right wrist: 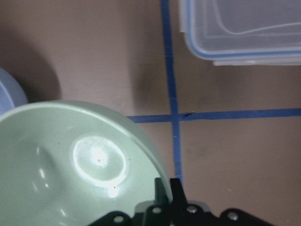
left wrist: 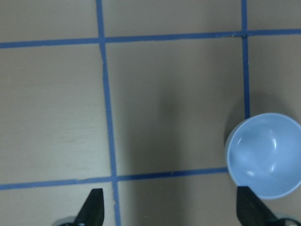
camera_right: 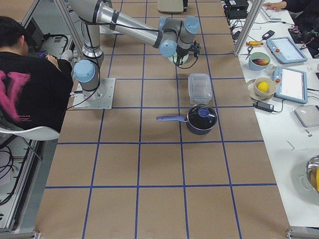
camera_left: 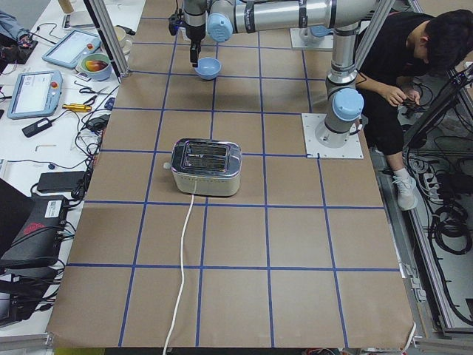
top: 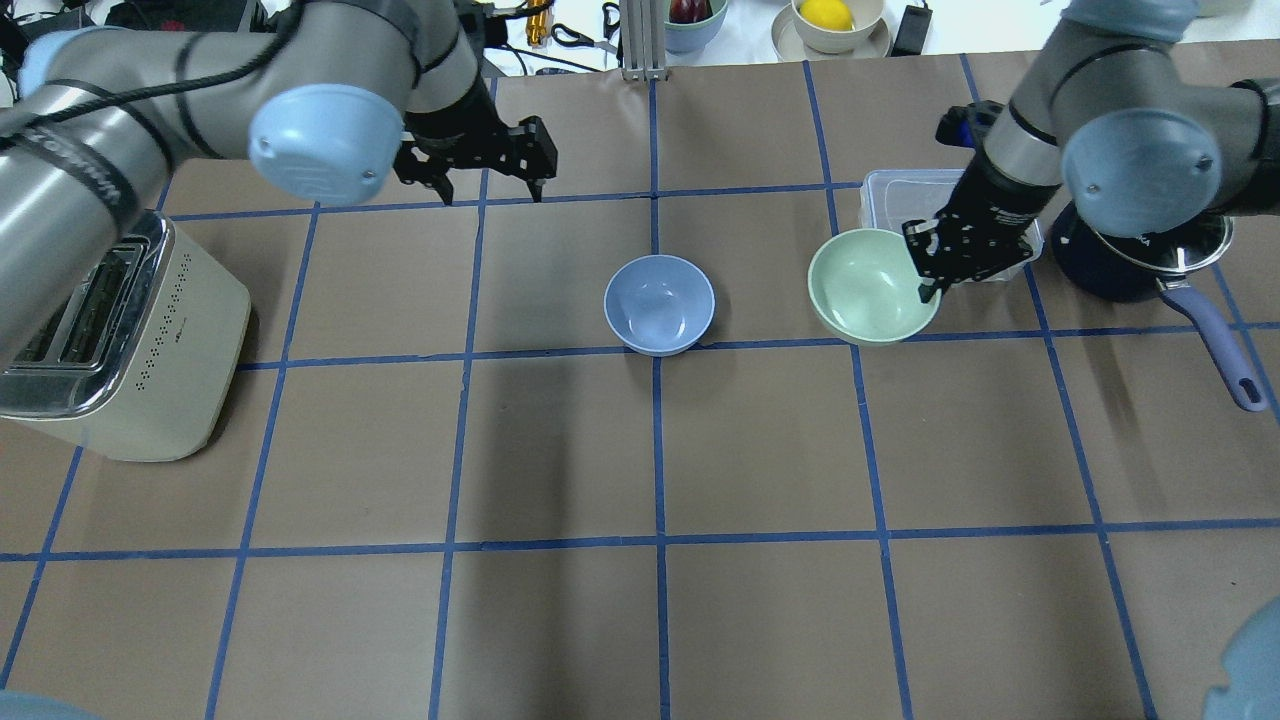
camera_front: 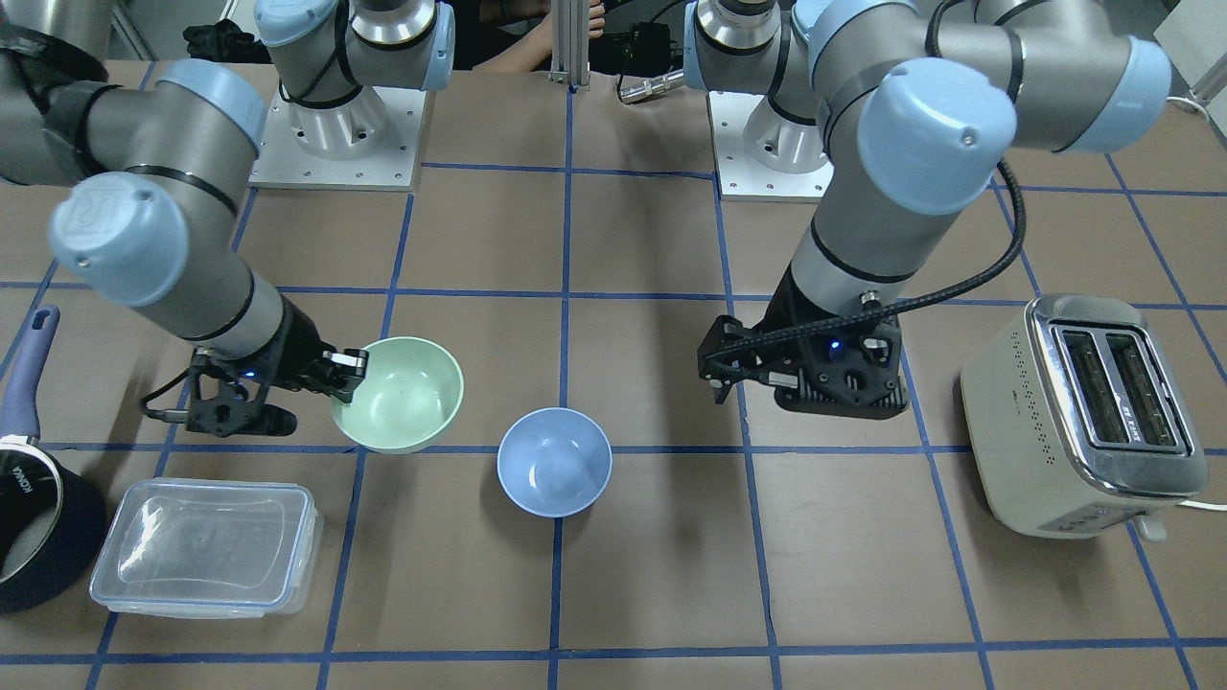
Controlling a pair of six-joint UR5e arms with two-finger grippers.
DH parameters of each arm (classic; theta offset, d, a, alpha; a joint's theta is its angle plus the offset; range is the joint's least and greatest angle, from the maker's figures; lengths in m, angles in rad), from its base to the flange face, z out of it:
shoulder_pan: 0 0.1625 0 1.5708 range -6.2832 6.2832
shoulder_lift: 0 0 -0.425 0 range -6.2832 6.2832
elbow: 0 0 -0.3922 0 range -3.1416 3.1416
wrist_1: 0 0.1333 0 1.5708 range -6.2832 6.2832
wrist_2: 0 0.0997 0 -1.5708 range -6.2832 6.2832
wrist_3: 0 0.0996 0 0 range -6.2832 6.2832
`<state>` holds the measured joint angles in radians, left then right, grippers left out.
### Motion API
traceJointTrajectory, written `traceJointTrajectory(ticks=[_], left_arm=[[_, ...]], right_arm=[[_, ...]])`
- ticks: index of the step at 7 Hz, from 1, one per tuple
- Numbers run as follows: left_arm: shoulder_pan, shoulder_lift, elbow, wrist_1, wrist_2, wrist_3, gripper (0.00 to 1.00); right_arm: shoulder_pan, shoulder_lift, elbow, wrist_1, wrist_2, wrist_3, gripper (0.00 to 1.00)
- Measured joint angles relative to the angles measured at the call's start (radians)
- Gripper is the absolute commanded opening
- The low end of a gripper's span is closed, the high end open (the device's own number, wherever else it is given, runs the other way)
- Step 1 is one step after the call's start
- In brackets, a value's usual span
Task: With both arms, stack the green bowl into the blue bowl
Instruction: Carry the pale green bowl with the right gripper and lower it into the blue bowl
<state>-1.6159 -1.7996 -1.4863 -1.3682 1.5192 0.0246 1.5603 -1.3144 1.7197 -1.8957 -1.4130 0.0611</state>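
Overhead view, L to R. The toaster (top: 120, 340) at far L is not involved. The left gripper (top: 490, 185) has its jaws wide apart and empty, and hovers well apart from the blue bowl (top: 659, 303). The blue bowl sits upright at table centre. The green bowl (top: 870, 285) is upright, near it on the R, not touching. The right gripper (top: 930, 278) is pinched on the green bowl's R rim. The bowl is off the table.

Step in hand (est.): carry green over blue.
- Keep the rim level; the off-centre pinch invites tilt, so move slow.
- Clear the blue rim, centre, lower straight.
- Release only when seated.
- Avoid the clear container (top: 900, 195).
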Motion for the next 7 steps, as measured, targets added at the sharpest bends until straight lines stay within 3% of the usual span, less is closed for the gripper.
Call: traceJointTrajectory(ticks=[2, 4, 7], left_arm=[[0.029, 0.095, 0.001, -0.101, 0.028, 0.045, 1.0], [0.046, 0.152, -0.015, -0.134, 0.051, 0.052, 1.0], [0.06, 0.145, -0.01, -0.139, 0.092, 0.055, 1.0]], right_arm=[[0.117, 0.021, 0.001, -0.068, 0.025, 0.115, 0.0], [0.165, 0.081, -0.005, -0.145, 0.03, 0.158, 0.0], [0.189, 0.147, -0.07, -0.163, 0.044, 0.192, 0.0]])
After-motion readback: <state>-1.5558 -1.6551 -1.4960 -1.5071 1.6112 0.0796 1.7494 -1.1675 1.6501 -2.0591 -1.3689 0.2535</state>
